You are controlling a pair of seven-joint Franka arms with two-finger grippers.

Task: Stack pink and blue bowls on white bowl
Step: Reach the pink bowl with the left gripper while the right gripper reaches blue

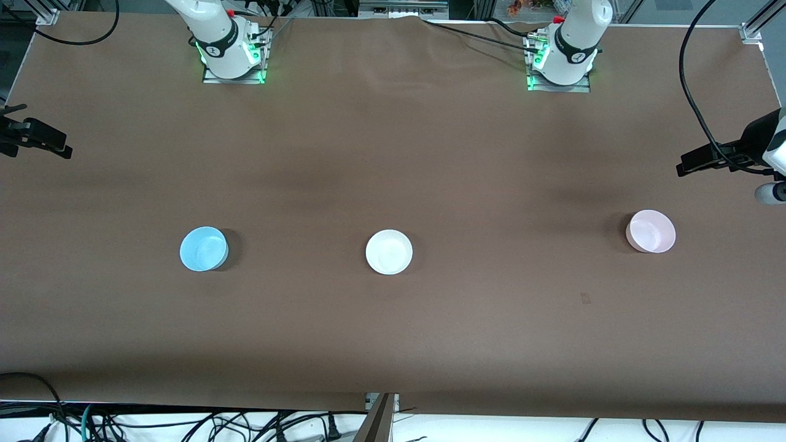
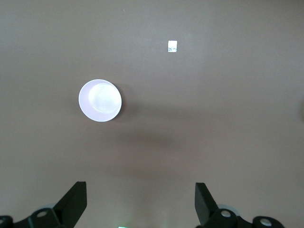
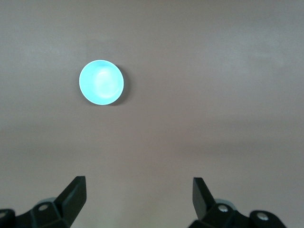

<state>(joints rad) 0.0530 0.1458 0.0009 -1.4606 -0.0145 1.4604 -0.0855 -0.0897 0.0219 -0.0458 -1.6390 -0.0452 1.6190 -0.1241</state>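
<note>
White bowl upright mid-table, blue bowl well apart toward the right arm's end, pink bowl well apart toward the left arm's end, left gripper raised over bare table, fingers spread wide, empty, right gripper likewise spread, empty.

Even overhead lighting; brown table mid-toned, faint dark bands across it. Blue bowl, white bowl, pink bowl each cast short soft shadow. Wrist views: bowl interiors overexposed, pink bowl nearly white; broad diffuse shadows on table. Green glow at arm bases.
</note>
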